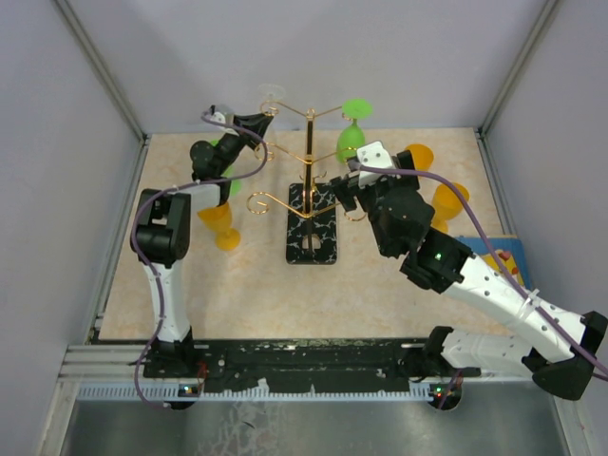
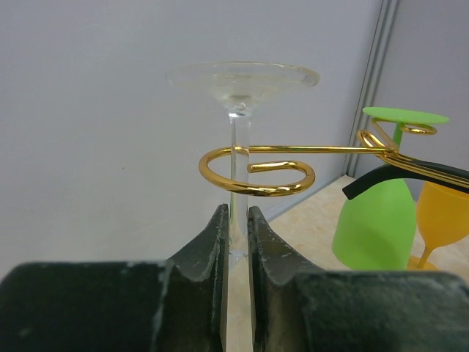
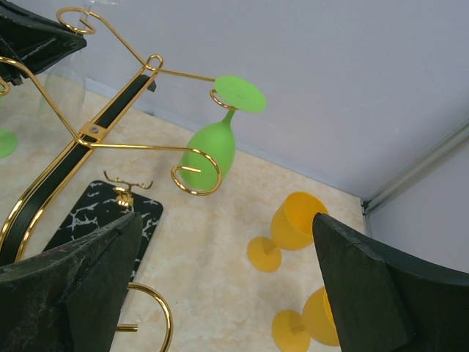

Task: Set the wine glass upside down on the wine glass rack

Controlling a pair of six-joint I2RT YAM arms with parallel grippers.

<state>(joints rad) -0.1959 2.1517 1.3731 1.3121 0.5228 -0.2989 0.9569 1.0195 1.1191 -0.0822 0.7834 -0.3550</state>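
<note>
A clear wine glass is upside down, its round foot on top; its bowl is hidden below the fingers. My left gripper is shut on its stem just under a curled gold arm of the wine glass rack, and the stem passes up through the curl. In the top view my left gripper is at the rack's upper left arm. My right gripper is open and empty beside the rack's pole, also shown in the right wrist view. The rack's black veined base lies mid-table.
A green glass hangs upside down on the rack's upper right arm. Two yellow glasses stand at the right, one yellow glass at the left, a green glass behind the left arm. A blue card lies far right.
</note>
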